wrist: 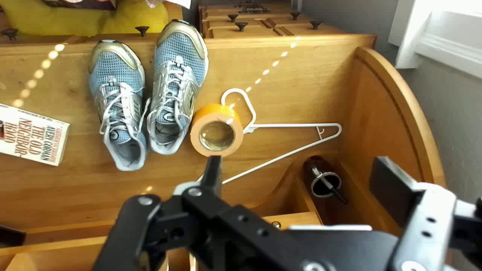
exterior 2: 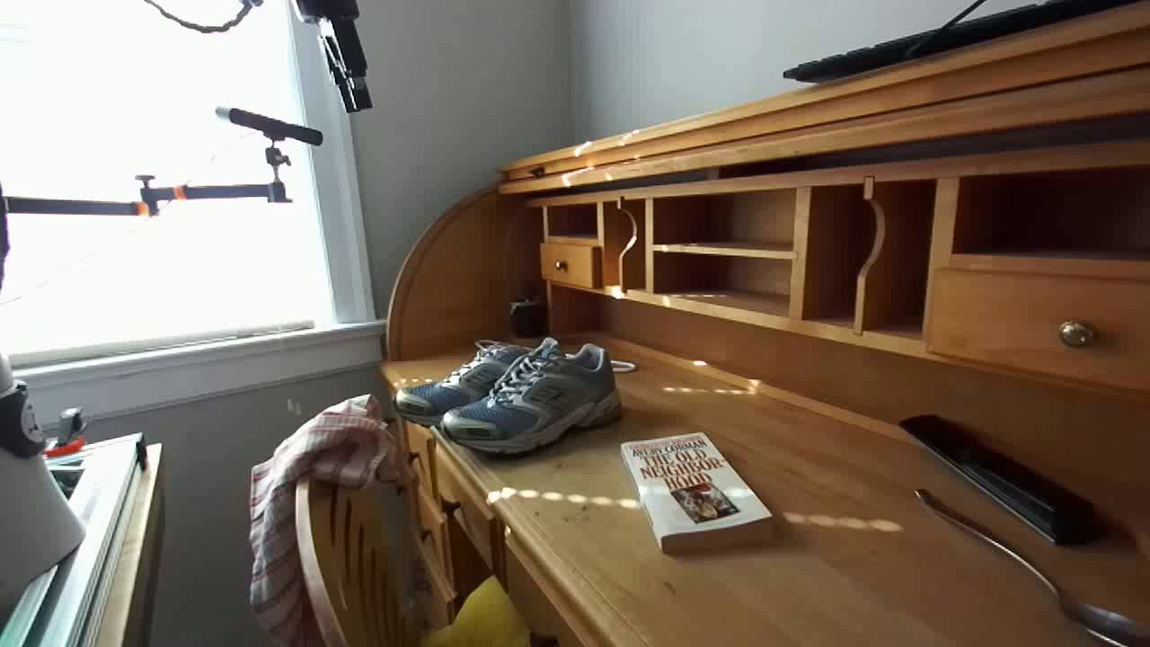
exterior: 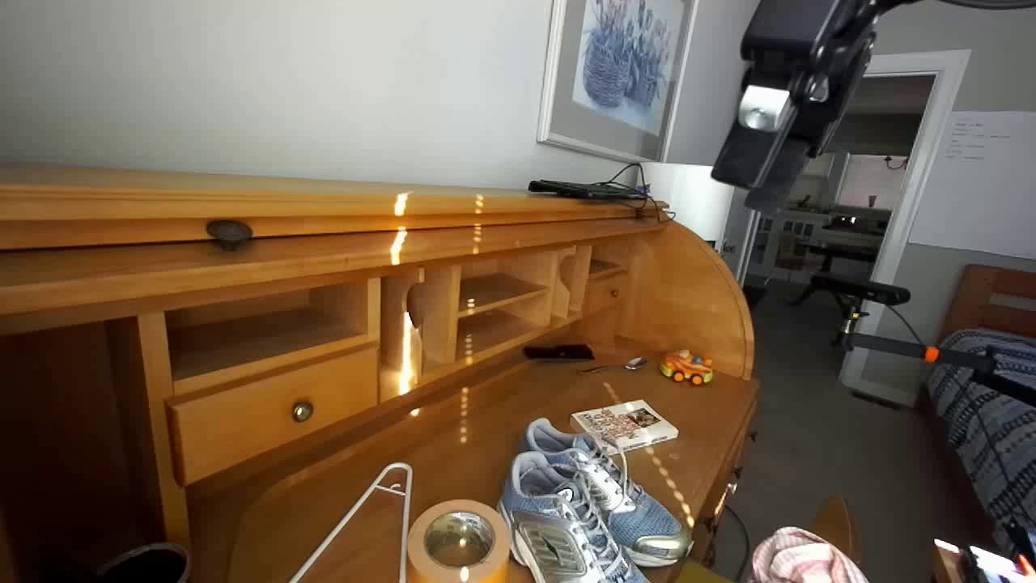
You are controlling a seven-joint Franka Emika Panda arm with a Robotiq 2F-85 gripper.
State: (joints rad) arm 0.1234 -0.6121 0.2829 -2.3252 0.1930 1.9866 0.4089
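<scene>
Gripper (wrist: pixel 299 169): I have its matte black jaws spread wide, only air between them, well above the wooden desk (wrist: pixel 308 90).
Hanger (wrist: pixel 293 125): white, smooth, thin-barred, lying flat below me, its hook just beside the tape roll (wrist: pixel 203 120).
Cup: dark and shiny-rimmed (wrist: pixel 309 167), by the curved end panel (wrist: pixel 384 124), a silver-and-black pen (wrist: pixel 327 183) leaning in it.
Tape roll: orange-yellow outside, tan upward face; the print inside its core is too small for me.
Running shoes (wrist: pixel 177 84): blue mesh, silvery panels, white laces, beside the tape roll; I can't read the round tongue badges.
Book (wrist: pixel 32 137): paperback, “AVERY CORMAN”, “THE OLD NEIGHBOR-HOOD”.
Toy car (exterior: pixel 686 368): rounded, orange and yellow, at the desk's opposite end.
Wall sheet (exterior: pixel 979 178): white paper, handwriting illegible to me.
</scene>
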